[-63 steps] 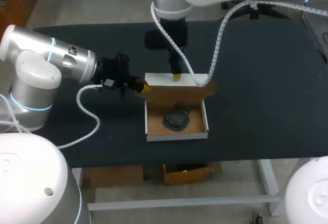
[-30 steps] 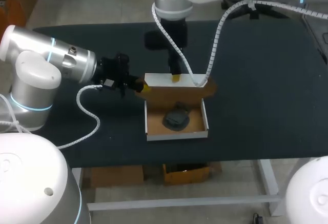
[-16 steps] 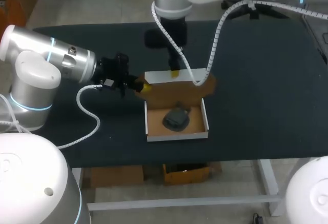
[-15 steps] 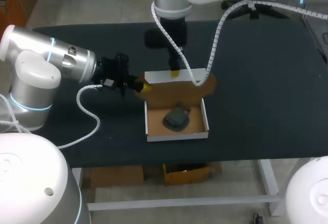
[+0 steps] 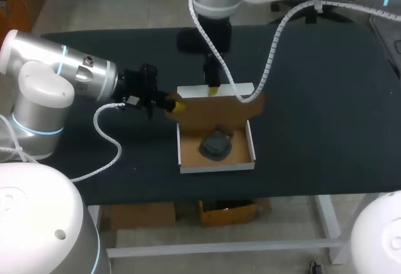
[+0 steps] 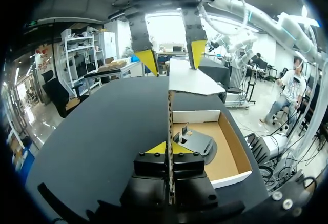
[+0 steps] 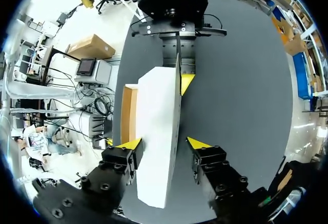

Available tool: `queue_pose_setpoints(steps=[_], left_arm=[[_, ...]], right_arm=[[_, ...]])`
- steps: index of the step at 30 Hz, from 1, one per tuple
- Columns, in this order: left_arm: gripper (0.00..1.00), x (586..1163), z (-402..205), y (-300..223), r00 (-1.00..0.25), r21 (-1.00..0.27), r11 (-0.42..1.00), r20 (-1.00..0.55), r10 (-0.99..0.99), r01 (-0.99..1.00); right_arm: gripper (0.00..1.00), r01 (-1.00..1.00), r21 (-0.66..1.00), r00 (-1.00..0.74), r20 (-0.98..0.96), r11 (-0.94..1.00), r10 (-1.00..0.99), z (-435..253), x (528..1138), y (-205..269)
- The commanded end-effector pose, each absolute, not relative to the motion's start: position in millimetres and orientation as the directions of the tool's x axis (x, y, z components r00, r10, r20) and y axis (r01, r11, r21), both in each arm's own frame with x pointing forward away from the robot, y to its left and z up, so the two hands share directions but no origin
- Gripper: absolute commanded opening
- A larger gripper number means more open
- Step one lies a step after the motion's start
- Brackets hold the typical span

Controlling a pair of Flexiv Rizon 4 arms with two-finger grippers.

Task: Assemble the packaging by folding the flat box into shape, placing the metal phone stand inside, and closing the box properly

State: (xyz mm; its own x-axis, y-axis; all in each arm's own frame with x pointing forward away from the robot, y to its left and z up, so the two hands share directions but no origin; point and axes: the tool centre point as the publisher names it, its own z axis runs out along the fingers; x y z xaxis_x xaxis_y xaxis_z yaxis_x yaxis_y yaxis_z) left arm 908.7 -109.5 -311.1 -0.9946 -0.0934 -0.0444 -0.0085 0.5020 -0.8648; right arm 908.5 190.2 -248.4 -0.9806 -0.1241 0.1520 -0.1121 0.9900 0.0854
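A shallow white box [image 5: 216,166] with a brown inside lies in the middle of the black table. The dark metal phone stand [image 5: 216,145] rests in it, also seen as the phone stand [image 6: 197,142] beside my left gripper. The hinged lid [image 5: 213,108] stands up at the box's far side. My left gripper [image 5: 177,106] is shut on the lid's left edge, which shows edge-on between its tips [image 6: 171,148]. My right gripper [image 5: 214,89] hangs over the lid's top edge. It is open, and the white lid [image 7: 159,131] sits between its spread fingers [image 7: 164,144].
The black table [image 5: 326,111] stretches bare to the right of the box and in front of it. My left arm's body [image 5: 56,79] stands at the table's left edge. The right arm's white cable [image 5: 269,42] loops down over the lid.
My right gripper closed, then opened off the lid and drew back slightly toward the far side. The lid now shows less of its white face. The left gripper has kept still.
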Motion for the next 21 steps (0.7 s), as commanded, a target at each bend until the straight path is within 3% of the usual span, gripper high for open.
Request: queue_pose_setpoints(steps=[1, 14, 21], left_arm=[[0.00, 909, -311, -110, -0.995, -0.865, 0.502, -0.043, -0.092, -0.009], [0.00, 909, -311, -110, -0.995, -0.865, 0.502, -0.043, -0.092, -0.009], [0.00, 909, -311, -110, -0.995, -0.865, 0.502, -0.043, -0.092, -0.009]], right_arm=[[1.00, -0.099, 0.157, -0.983, 0.139, 0.983, -0.121, -238, 907, 177], [1.00, -0.032, 0.239, -0.994, 0.090, 0.971, -0.055, -212, 918, 163], [1.00, 0.100, 0.293, -0.990, 0.128, 0.951, 0.065, -203, 928, 152]])
